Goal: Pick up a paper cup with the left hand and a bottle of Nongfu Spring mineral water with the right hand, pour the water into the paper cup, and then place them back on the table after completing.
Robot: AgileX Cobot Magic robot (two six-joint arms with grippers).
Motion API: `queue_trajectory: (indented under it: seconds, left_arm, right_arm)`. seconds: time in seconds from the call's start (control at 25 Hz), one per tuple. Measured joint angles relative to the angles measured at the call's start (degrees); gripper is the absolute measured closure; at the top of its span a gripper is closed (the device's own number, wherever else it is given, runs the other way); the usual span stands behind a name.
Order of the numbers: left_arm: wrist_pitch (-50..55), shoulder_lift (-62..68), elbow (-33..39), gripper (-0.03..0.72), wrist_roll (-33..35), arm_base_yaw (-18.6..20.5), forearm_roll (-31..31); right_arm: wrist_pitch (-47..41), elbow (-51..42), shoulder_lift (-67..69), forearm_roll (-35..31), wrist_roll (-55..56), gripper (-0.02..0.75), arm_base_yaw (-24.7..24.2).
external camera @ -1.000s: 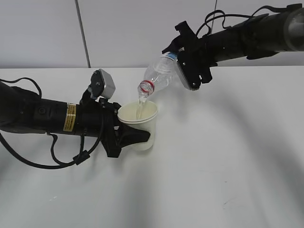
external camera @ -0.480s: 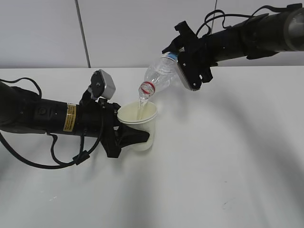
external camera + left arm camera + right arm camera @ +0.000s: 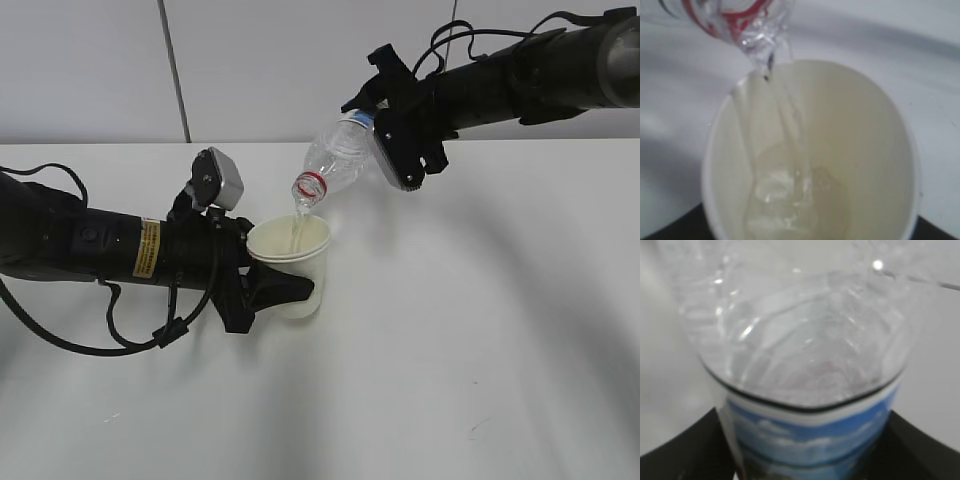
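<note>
Left black gripper (image 3: pixel 268 290) clamps white paper cup (image 3: pixel 290 265); right black gripper (image 3: pixel 405 150) grips tilted clear plastic bottle (image 3: pixel 335 165), clear water (image 3: pixel 785 150) streaming in.

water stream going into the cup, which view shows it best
Left wrist view: the water falls from the bottle mouth and pools inside the paper cup. The exterior view shows only a thin, faint stream; the right wrist view shows just the bottle's body.

text: none legible | yellow sticker (image 3: pixel 148 248) — print possibly there, too small | bottle label (image 3: pixel 810 437) — wordless
</note>
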State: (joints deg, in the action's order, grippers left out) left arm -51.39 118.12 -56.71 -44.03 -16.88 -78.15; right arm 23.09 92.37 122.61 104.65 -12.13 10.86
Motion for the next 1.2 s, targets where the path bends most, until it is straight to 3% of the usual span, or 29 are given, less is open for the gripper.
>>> queue_trajectory:
  seconds: [1.2]
  left_arm:
    - [1.0,0.0,0.0,0.322,0.0,0.0,-0.2]
  right_arm:
    - [-0.5,0.0,0.0,0.0,-0.1,0.265,0.0]
